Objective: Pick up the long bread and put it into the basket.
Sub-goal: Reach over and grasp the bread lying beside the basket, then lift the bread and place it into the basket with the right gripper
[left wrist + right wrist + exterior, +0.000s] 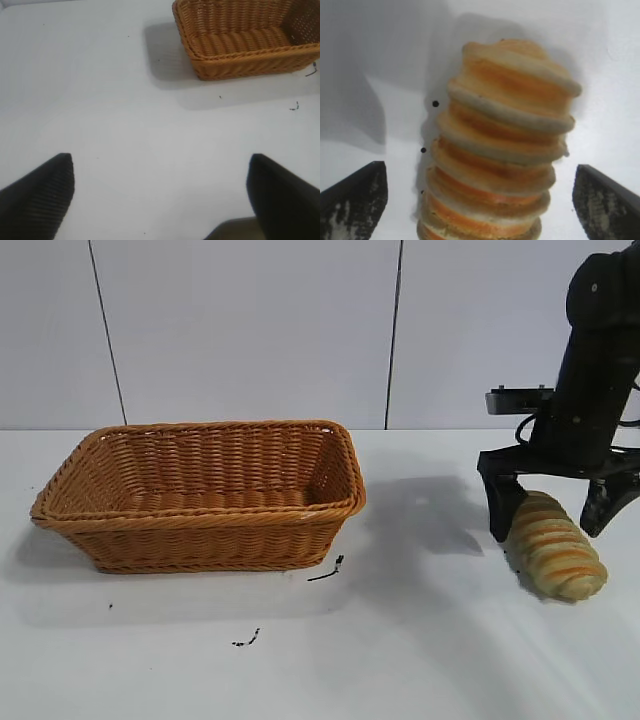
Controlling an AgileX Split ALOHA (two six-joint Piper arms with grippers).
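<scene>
Straddling the ridged, tan-and-orange striped long bread, the right gripper stands wide open and empty, well right of the orange-brown woven wicker basket. Left wrist view: the left gripper is open, idle. Right wrist view: the loaf's long axis runs between both fingers.

The big orange-brown woven basket is open on top with bare room inside. The white table lies bare between it and the striped long bread. The black right gripper has its fingers wide apart, one each side of the bread.
</scene>
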